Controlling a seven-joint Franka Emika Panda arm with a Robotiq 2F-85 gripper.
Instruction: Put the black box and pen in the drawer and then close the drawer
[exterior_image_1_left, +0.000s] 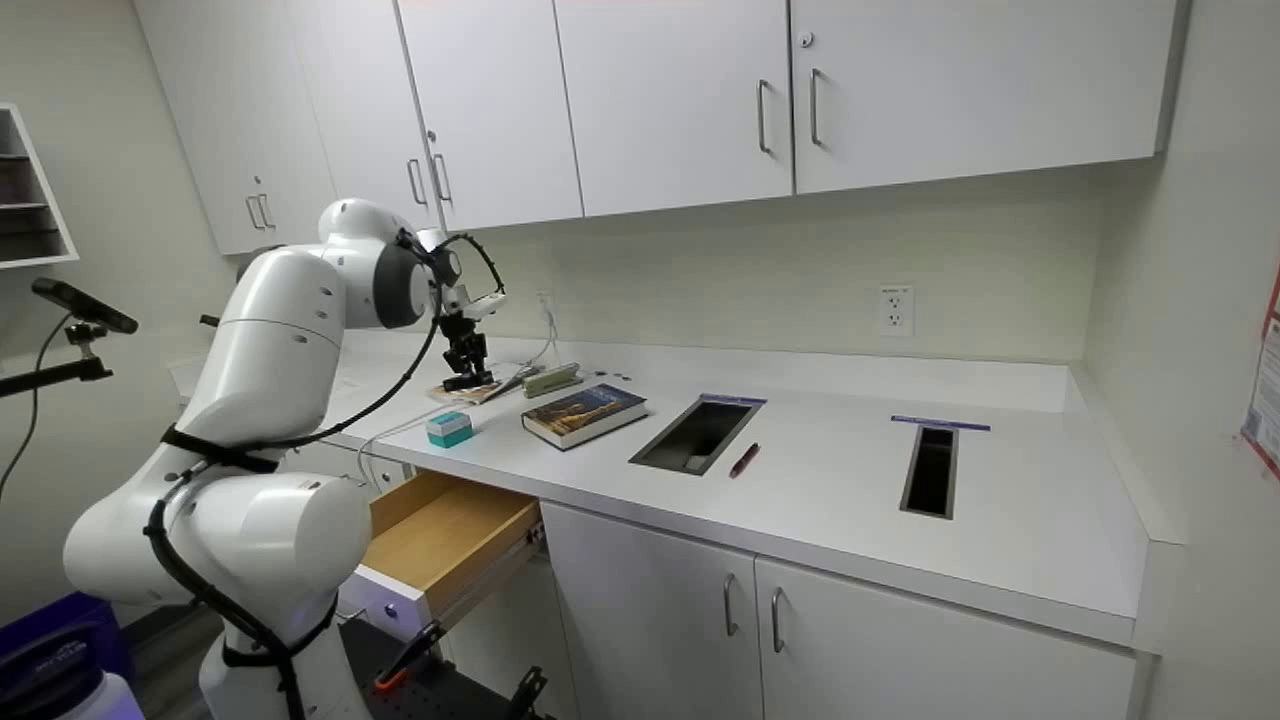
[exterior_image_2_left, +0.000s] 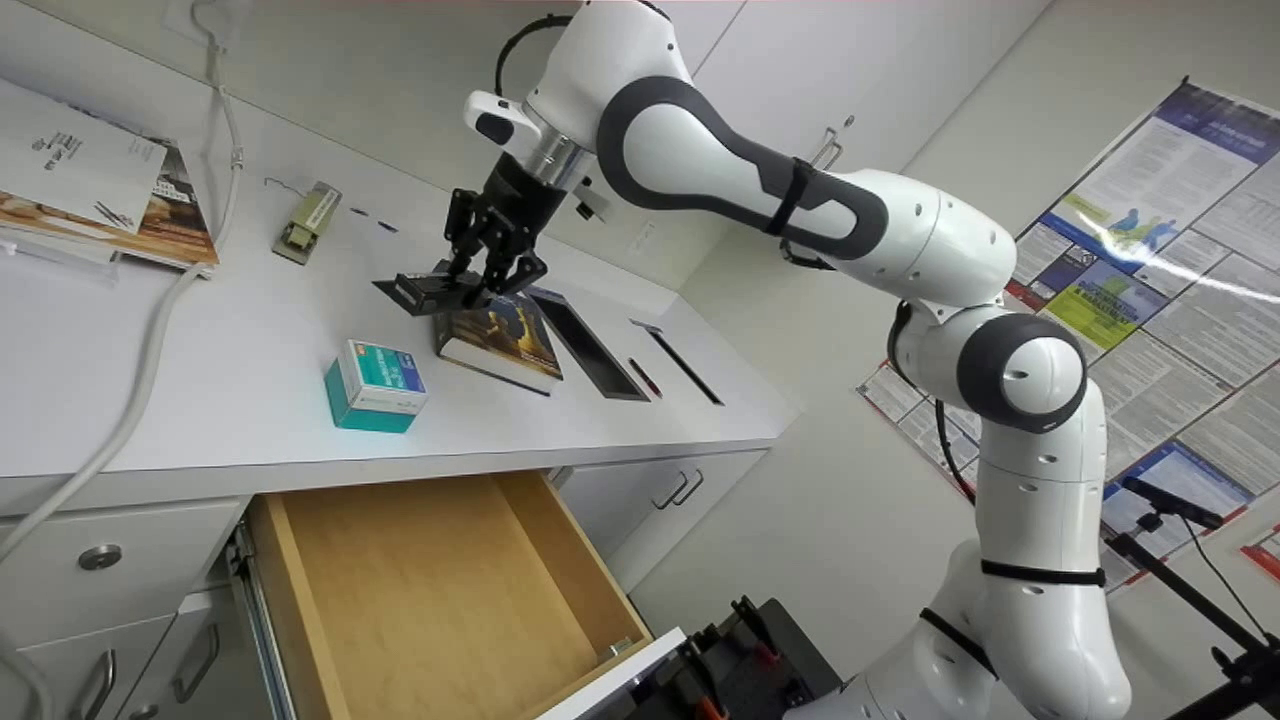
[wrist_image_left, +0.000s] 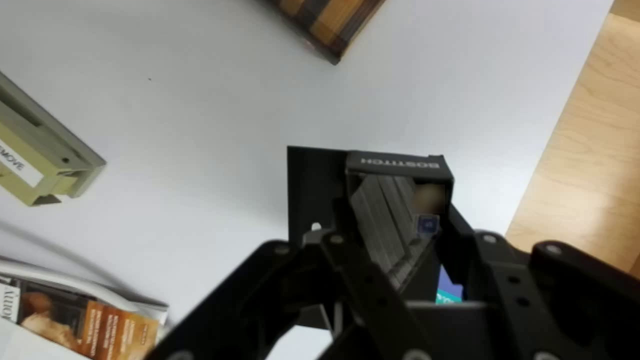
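Note:
My gripper is shut on the black box, which reads BOSTITCH upside down and holds grey strips. A flat black flap spreads to one side. The box shows in both exterior views, held above the counter. The pen is dark red and lies on the counter beside a rectangular cutout; it also shows in an exterior view. It is not in the wrist view. The drawer is pulled out, with a bare light-brown inside and a white front, also in an exterior view and the wrist view.
A teal and white box stands near the counter edge above the drawer. A thick book lies beyond it. A greenish stapler-like tool, magazines and a white cable lie on the counter. Two cutouts open in the counter.

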